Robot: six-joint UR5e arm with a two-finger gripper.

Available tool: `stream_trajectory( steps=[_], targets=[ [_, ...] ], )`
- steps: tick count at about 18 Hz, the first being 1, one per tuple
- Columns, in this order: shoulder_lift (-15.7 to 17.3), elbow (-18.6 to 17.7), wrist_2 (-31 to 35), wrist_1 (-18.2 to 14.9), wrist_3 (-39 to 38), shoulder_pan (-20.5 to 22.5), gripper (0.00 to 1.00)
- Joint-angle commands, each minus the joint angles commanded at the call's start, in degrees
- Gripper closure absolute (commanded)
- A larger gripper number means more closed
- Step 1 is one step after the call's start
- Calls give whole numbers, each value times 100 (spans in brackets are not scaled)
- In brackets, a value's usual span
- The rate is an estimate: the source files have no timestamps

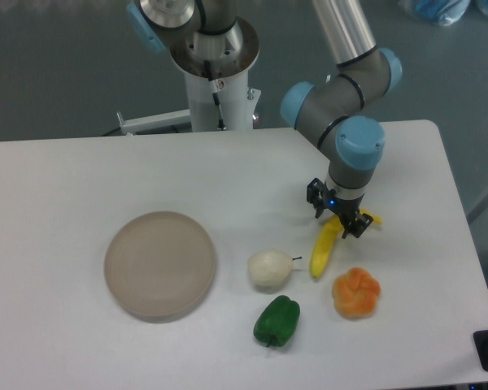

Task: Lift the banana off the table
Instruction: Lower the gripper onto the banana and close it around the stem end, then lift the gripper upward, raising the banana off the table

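The yellow banana (323, 249) lies on the white table (81, 179), right of centre, running from lower left to upper right. My gripper (338, 213) points straight down over the banana's upper end, with one finger on each side of it. The jaws stand apart, so the gripper is open and low on the fruit. A short yellow tip sticks out to the right of the gripper. The part of the banana under the gripper is hidden.
A whitish pear-like fruit (268, 268) lies just left of the banana. An orange lumpy fruit (356, 293) sits close below it and a green pepper (277, 321) further left. A round beige plate (160, 264) rests at the left.
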Motion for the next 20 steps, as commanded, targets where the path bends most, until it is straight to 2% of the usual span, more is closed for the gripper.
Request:
stream_trajectory(
  steps=[2, 8, 14, 16, 20],
  targets=[
    [0, 0, 0, 0, 0, 9, 68],
    [114, 97, 0, -17, 44, 70, 69],
    [544, 456, -26, -149, -263, 132, 68],
    [580, 562, -35, -281, -351, 132, 68],
    [606, 720, -79, -290, -614, 53, 68]
  ],
)
